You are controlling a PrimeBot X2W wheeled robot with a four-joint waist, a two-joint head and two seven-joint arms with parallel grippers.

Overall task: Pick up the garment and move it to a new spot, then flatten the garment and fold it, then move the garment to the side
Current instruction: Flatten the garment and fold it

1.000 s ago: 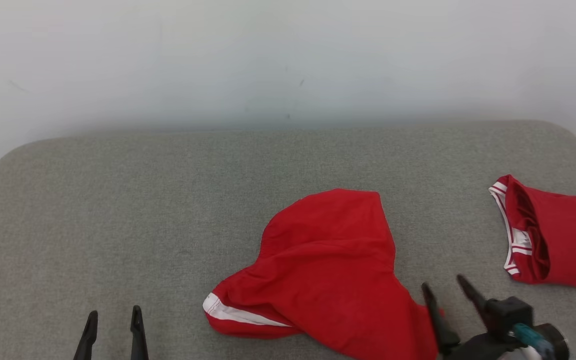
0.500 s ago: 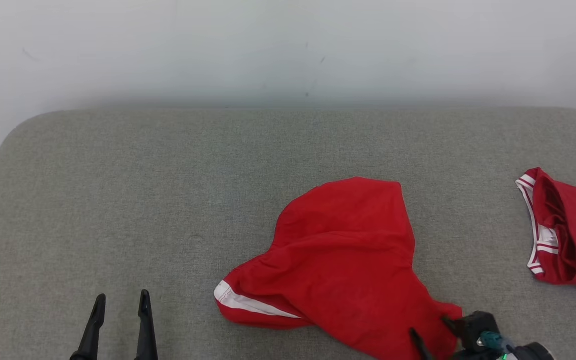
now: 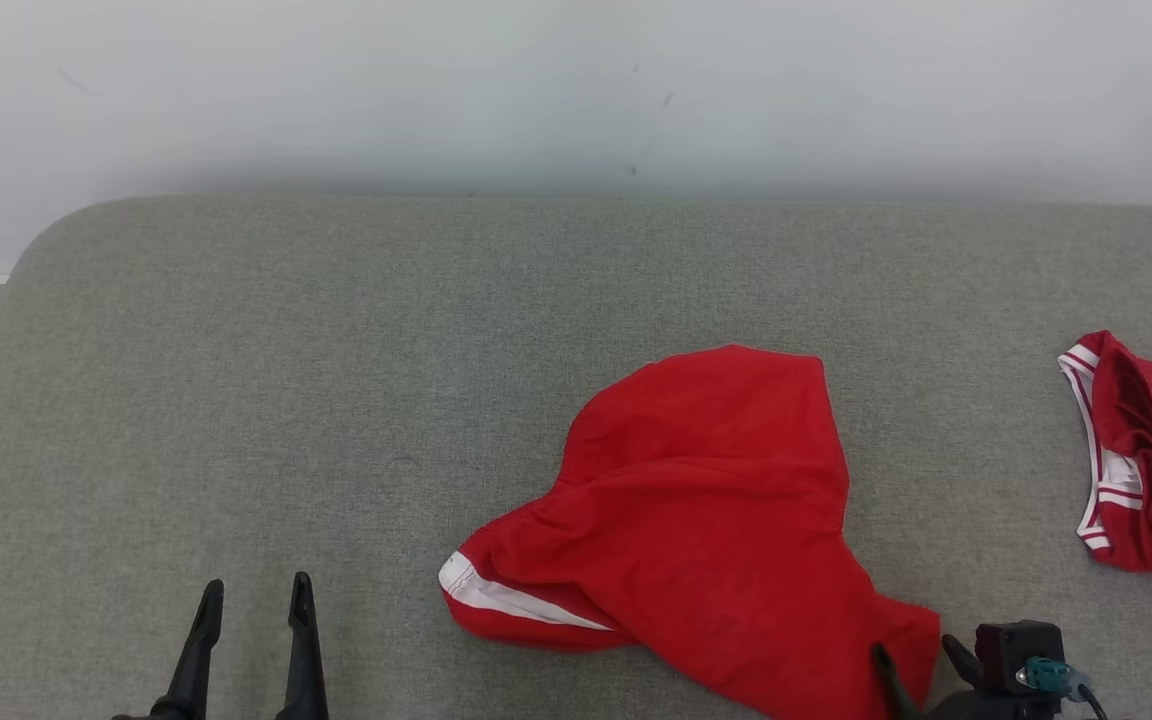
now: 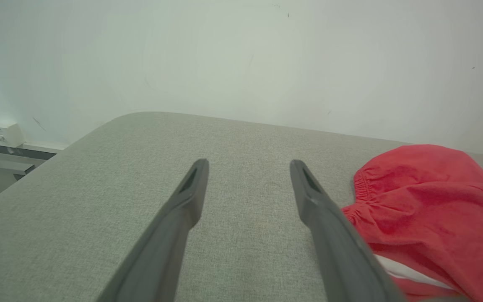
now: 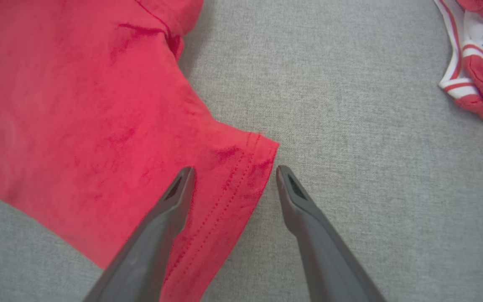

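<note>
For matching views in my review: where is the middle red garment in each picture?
Head view: red garment lower centre-right.
Left wrist view: red garment at right edge.
Right wrist view: red garment over the left half, hem at the open right gripper.
Shared landmark: grey padded surface beneath it.

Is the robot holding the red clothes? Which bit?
Nothing is held. The right gripper is open astride the stitched hem corner of the red garment, not pinching it; the left gripper is open over the grey cushion.

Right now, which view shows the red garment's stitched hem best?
The right wrist view: the hem lies close between the right gripper's open fingers, stitching visible. The head view shows it small; the left wrist view shows the garment's other side.
</note>
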